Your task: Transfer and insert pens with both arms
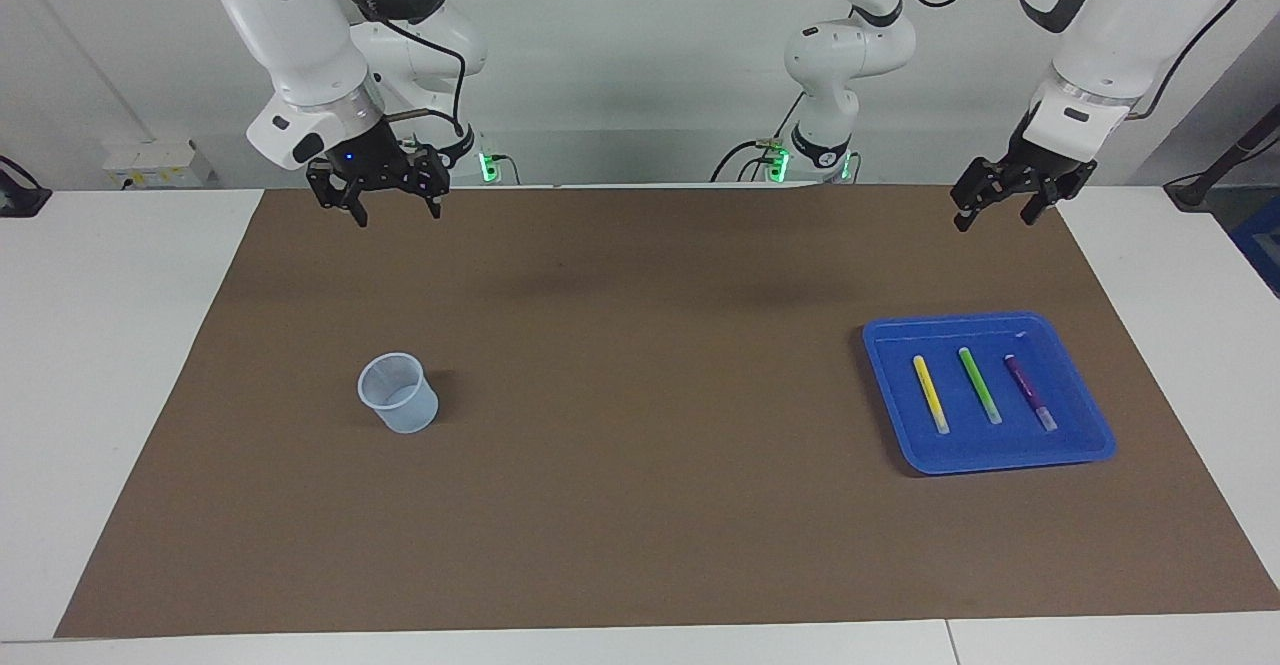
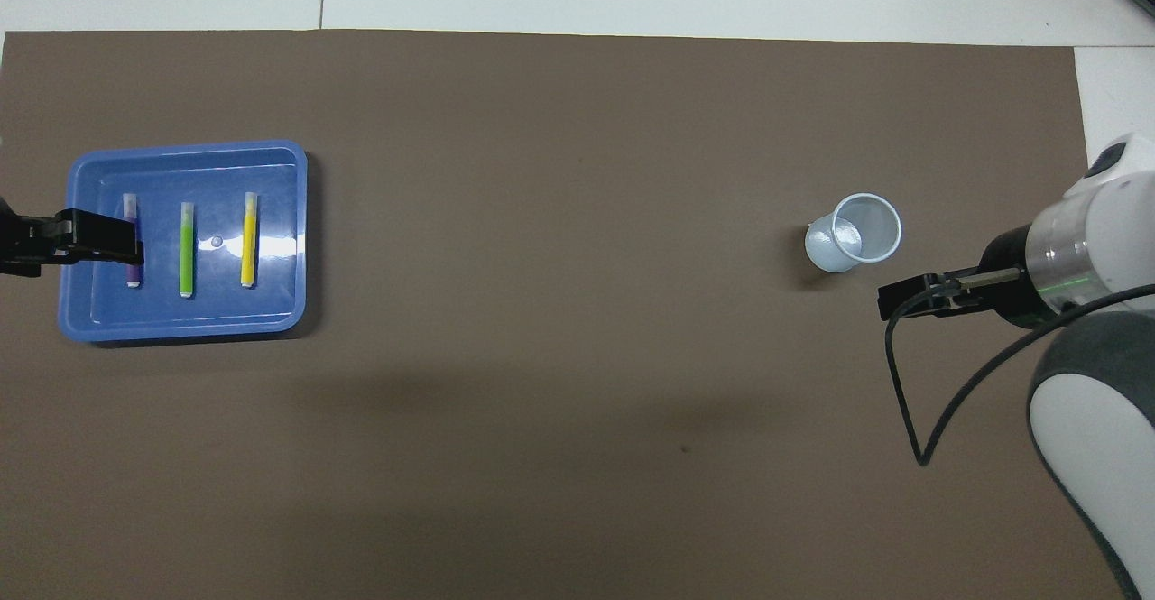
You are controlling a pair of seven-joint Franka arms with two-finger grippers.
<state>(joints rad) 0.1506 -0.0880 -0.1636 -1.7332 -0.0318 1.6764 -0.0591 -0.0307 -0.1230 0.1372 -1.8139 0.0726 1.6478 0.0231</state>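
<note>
Three pens lie side by side in a blue tray (image 1: 1085, 450): the yellow pen (image 1: 931, 394), the green pen (image 1: 979, 384) and the purple pen (image 1: 1030, 392), each flat on the tray floor and apart from its neighbours, none lifted. The tray rests on the brown mat (image 1: 640, 505) that covers the worktop, toward the left arm's end. The left tool (image 1: 994, 207) hangs in the air with its fingers spread and nothing between them; the tray and pens lie below it and farther from the robots than its tips. The right tool (image 1: 397, 213) hangs likewise at the other end, fingers spread and empty, over the mat's edge next to the robots. A translucent cup (image 1: 398, 393), upright and with no pen in it, stands on the mat below the right tool and farther from the robots. Judged from this layout, the task is at its start: no pen is grasped. The next move calls for the left tool to descend over one pen and close across its slim barrel, squarely enough to allow a hand-over to the right tool and insertion into the cup.
</note>
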